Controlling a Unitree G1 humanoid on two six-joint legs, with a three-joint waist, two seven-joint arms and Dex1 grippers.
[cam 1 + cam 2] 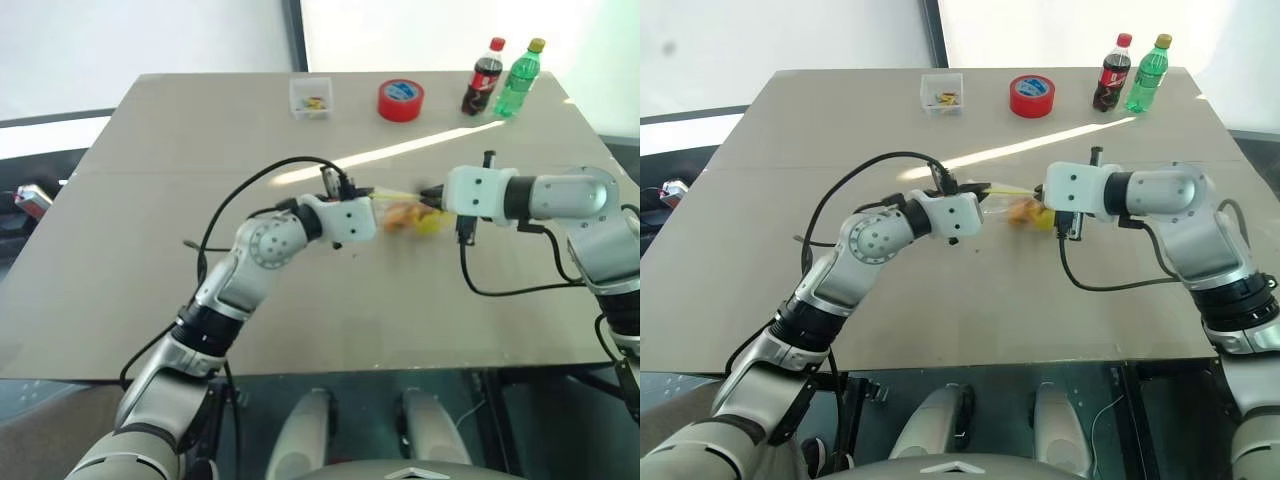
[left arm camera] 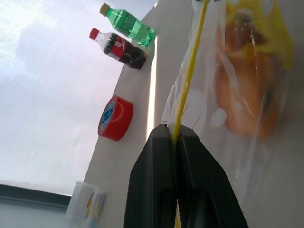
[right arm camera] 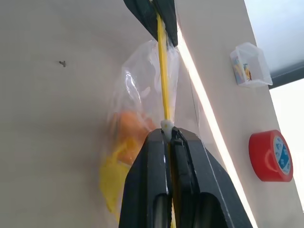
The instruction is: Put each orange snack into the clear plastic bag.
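One clear plastic bag (image 1: 405, 212) hung at the frame's centre above the bench (image 1: 150, 300), its yellow strip stretched roughly left to right, the left gripper (image 2: 176, 137) and right gripper (image 3: 168, 135) each with fingers pressed together on the strip at either end. Inside appeared two orange snacks (image 2: 247, 95), though blur made the count unsure. At upper frame stood two bottles (image 1: 500, 78), one red tape roll (image 1: 400, 100) and one small clear box (image 1: 311, 97).

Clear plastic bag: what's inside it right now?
Inside the clear plastic bag, held by its yellow strip, sit orange snacks: orange and yellow shapes, overlapping behind creased film, so their outlines cannot be separated.
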